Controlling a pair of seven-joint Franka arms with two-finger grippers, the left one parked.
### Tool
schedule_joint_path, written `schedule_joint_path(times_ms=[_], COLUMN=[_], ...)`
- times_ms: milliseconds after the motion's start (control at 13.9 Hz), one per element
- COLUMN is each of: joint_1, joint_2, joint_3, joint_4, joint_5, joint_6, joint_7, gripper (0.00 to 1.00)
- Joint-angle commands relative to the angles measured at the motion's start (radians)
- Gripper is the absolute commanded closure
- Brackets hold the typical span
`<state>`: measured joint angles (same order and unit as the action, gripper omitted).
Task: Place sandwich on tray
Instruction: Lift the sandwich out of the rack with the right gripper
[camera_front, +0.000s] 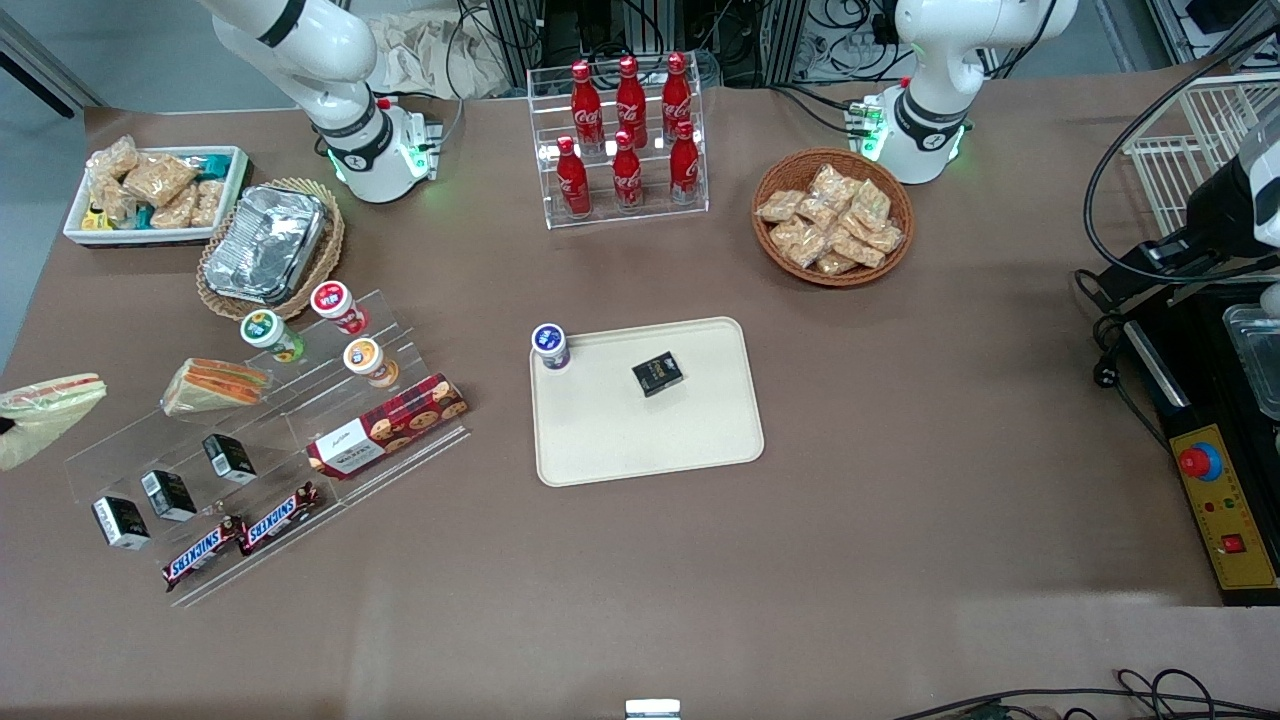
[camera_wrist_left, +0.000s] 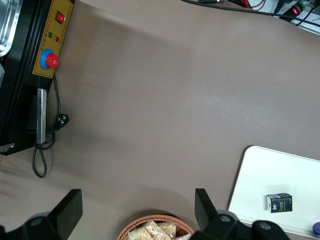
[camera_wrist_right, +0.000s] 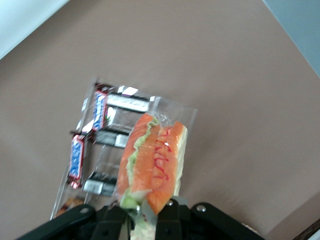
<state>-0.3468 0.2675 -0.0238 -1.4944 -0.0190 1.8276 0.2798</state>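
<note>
The sandwich (camera_front: 48, 402) is a clear-wrapped white-bread wedge with red and green stripes. It hangs above the table at the working arm's end, at the edge of the front view. In the right wrist view my gripper (camera_wrist_right: 145, 214) is shut on the sandwich (camera_wrist_right: 152, 160) at one end of its wrapper, and its filling side faces the camera. The gripper itself hardly shows in the front view. The cream tray (camera_front: 690, 440) lies mid-table, well away toward the parked arm. It also shows in the left wrist view (camera_wrist_left: 280, 170).
A small black box (camera_front: 657, 373) and a cup (camera_front: 550, 346) are on the tray. An acrylic shelf (camera_front: 300, 440) holds a browner sandwich (camera_front: 215, 385), cups, black boxes, Snickers bars (camera_front: 240, 535) and a cookie box. A foil container (camera_front: 265, 243), a white bin (camera_front: 150, 190) and a Coke rack (camera_front: 625, 140) stand farther back.
</note>
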Motion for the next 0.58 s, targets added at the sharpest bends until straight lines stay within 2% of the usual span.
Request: schedule_joint_path(times_ms=[0, 288, 360, 504], joint_1=[0.025, 0.072, 0.093, 0.164], joint_2=[-0.016, -0.054, -0.063, -0.056], joint_3=[0.042, 0.209, 0.272, 0.324], joint_4=[0.043, 0.045, 0.042, 0.040], joint_5=[0.010, 0.021, 0.007, -0.033], joint_6=[-0.039, -0.042, -0.042, -0.042], joint_7=[-0.146, -0.238, -0.249, -0.255], gripper=[1.00, 1.00, 1.00, 1.00])
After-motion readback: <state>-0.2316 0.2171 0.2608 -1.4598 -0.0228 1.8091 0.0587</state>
